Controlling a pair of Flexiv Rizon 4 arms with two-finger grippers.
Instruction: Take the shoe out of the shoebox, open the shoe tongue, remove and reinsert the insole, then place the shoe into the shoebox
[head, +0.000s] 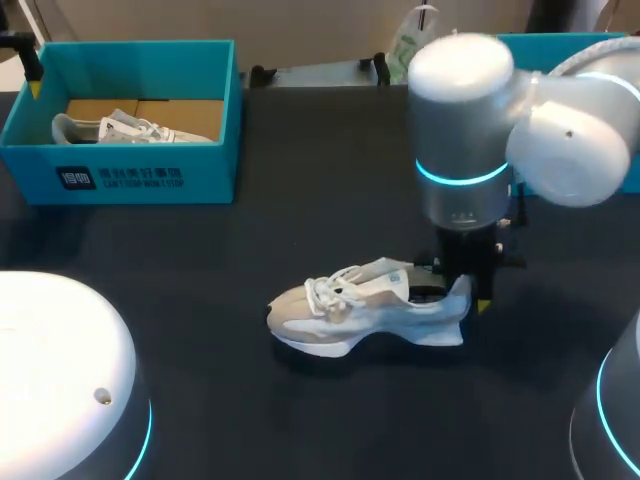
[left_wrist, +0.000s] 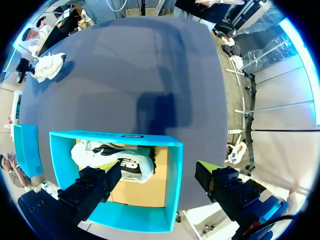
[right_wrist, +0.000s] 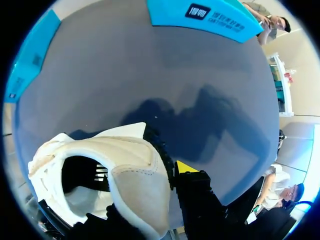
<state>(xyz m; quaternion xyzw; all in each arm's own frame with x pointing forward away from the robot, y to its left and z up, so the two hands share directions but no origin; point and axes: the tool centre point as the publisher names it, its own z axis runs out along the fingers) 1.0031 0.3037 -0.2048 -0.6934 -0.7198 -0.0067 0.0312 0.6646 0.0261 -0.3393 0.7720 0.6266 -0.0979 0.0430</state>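
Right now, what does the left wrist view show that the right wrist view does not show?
Only the left wrist view looks into the teal cardboard shoebox, where a white and black shoe lies below the open left gripper. Only the right wrist view looks closely into the heel opening of the beige and white lace-up sneaker. Both views show this sneaker held over the dark table. In the left wrist view it is far off, beyond the shoebox.

Head overhead; wrists close above shoe (right_wrist: 135, 170), shoebox (left_wrist: 173, 186)
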